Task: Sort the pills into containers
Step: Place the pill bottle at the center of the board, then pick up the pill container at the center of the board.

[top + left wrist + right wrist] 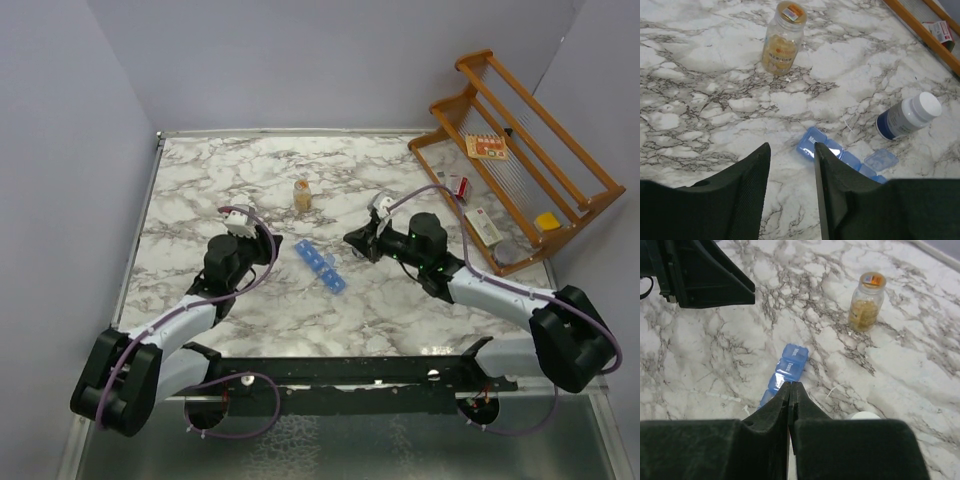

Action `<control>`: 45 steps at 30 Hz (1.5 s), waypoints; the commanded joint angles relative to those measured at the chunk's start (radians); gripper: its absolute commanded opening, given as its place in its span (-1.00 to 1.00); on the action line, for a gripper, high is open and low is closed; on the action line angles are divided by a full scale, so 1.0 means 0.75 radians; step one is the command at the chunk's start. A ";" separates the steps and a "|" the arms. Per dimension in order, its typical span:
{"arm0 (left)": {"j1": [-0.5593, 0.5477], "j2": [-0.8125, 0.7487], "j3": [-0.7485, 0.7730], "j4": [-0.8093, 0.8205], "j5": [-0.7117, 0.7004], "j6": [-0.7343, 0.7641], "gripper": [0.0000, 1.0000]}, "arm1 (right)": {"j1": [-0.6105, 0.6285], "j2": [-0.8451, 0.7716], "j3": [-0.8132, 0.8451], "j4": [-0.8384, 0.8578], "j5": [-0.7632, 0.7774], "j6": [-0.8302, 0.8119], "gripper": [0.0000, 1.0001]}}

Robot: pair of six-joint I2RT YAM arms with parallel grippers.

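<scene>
Fingers on my left (752, 180) stand parted, nothing grasped, at nine o'clock of the containers (320, 265), the blue strip centred on the tabletop (200, 170) where both arms reach. Amber bottle (302, 194) stands at its twelve o'clock. At three o'clock my right fingers (775, 415) are clenched empty, perhaps to poke a lid; they hide the strip's near end and most of the white-capped bottle (865, 415). No loose pills visible.

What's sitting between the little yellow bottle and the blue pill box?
Nothing. Only bare marble table lies between the amber bottle and the blue pill box, clearest in the right wrist view.
</scene>
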 commanded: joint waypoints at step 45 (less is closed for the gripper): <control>-0.059 0.063 0.026 -0.009 0.082 0.058 -0.34 | 0.128 0.465 0.118 -0.003 0.187 -0.038 -0.98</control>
